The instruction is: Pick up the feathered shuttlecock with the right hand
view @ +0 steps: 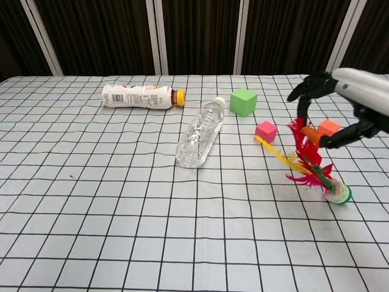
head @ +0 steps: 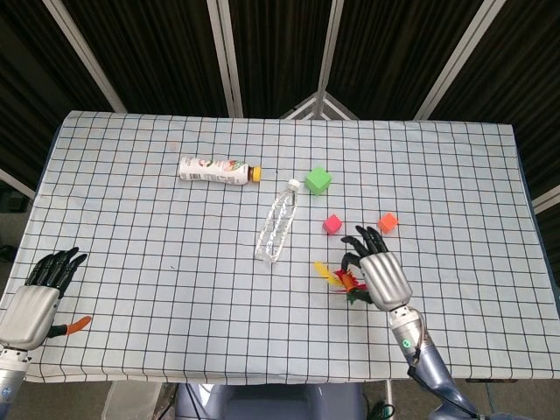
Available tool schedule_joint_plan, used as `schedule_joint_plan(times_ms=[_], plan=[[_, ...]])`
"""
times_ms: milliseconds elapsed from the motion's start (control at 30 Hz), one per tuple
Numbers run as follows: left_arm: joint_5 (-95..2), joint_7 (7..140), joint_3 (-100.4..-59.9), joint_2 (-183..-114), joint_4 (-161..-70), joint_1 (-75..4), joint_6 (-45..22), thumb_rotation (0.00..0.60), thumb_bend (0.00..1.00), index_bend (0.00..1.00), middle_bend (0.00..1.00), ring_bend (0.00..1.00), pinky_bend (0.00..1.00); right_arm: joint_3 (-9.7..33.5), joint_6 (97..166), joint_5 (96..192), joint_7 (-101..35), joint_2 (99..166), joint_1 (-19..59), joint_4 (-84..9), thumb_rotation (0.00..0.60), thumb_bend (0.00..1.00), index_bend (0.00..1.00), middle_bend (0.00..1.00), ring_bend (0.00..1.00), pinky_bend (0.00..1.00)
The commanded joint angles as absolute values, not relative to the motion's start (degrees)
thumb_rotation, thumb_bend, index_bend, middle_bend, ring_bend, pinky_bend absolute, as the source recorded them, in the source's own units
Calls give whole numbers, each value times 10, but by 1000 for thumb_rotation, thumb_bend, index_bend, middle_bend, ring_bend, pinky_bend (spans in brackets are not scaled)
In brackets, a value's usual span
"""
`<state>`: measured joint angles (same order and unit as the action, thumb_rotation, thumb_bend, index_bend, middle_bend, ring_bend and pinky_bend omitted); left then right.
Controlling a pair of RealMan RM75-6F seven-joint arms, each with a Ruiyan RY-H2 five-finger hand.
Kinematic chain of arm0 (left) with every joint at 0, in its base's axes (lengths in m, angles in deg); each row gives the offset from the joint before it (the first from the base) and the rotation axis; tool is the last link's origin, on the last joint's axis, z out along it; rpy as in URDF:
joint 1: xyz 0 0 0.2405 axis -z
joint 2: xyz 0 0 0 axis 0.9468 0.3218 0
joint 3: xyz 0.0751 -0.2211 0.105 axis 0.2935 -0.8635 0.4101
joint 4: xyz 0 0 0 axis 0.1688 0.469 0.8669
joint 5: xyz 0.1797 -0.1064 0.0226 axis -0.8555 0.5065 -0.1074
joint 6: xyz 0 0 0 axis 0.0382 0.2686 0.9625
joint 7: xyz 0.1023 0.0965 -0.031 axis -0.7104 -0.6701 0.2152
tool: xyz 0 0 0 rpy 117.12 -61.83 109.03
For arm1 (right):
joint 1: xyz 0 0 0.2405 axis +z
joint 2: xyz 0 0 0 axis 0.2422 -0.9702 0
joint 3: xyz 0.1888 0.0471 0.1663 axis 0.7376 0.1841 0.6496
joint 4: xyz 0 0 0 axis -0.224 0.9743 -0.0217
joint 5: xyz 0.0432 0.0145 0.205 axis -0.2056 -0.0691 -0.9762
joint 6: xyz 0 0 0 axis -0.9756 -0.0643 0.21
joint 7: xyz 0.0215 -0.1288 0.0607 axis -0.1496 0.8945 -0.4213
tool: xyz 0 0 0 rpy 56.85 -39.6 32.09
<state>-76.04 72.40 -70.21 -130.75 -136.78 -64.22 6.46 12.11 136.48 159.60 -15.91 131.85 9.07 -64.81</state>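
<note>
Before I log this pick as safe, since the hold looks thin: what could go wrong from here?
The right hand pinches the shuttlecock only by its feather tips, with the base hanging low; the feathers might slip and drop it. If it falls, it could land on the pink cube or orange cube nearby and knock them.

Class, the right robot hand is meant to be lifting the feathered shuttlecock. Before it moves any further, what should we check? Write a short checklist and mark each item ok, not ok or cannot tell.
1. Right robot hand holds the feathered shuttlecock by its feathers: ok.
2. Shuttlecock base is off the table: cannot tell; it hangs low over the cloth.
3. Grip is firm: cannot tell; only the feather tips sit between thumb and fingers.
4. Pink cube and orange cube are untouched by the hand: ok.
5. Clear water bottle lies apart from the shuttlecock: ok.
6. Left robot hand is out of the way: ok.
</note>
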Motion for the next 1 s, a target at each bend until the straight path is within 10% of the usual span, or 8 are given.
schedule_joint_plan(times_ms=[33, 300, 633, 1000], plan=[[-760, 721, -702, -1308, -1368, -642, 64, 600, 0, 0, 0, 0, 0, 122, 1373, 1589, -170, 1297, 82, -653, 600, 528, 574, 235, 0, 0], [-757, 715, -702, -1309, -1370, -643, 63, 600, 0, 0, 0, 0, 0, 103, 1390, 1592, -192, 1262, 61, -634, 600, 529, 559, 235, 0, 0], [-759, 716, -703, -1309, -1369, -643, 66, 600, 0, 0, 0, 0, 0, 80, 1422, 1618, -217, 1218, 32, -643, 600, 438, 12, 66, 0, 0], [-761, 718, -704, -1311, -1366, -644, 70, 600, 0, 0, 0, 0, 0, 48, 1522, 1693, -218, 1131, -31, -662, 600, 402, 0, 0, 0, 0]])
